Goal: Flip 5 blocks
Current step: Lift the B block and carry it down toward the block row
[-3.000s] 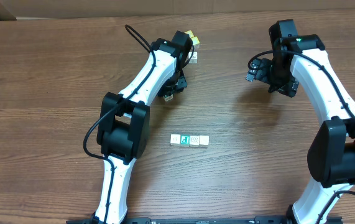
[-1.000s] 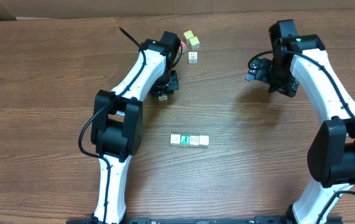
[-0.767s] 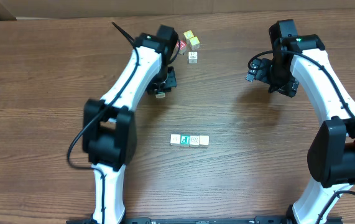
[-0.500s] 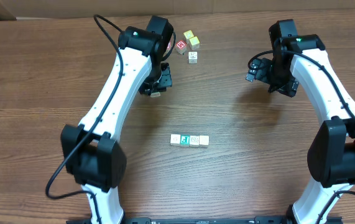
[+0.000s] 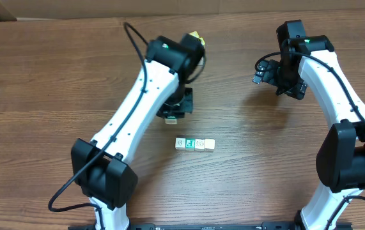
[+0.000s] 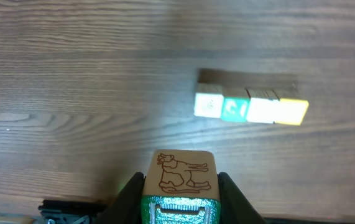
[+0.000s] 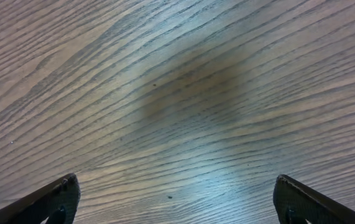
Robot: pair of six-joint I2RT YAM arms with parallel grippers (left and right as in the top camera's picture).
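Pinched tight in the narrow left pincer (image 5: 175,115): one cube (image 6: 180,177). Lying at 5 o'clock from it, near: row of four blocks (image 5: 195,144). Right pincer (image 7: 177,196) wide, holding nothing. Probably light, hard, smooth, quick to slip. Best gripped on two flat sides.

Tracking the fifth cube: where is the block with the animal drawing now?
In the left wrist view the animal block sits bottom centre, held in the left gripper, with the row of four blocks beyond it to the right.
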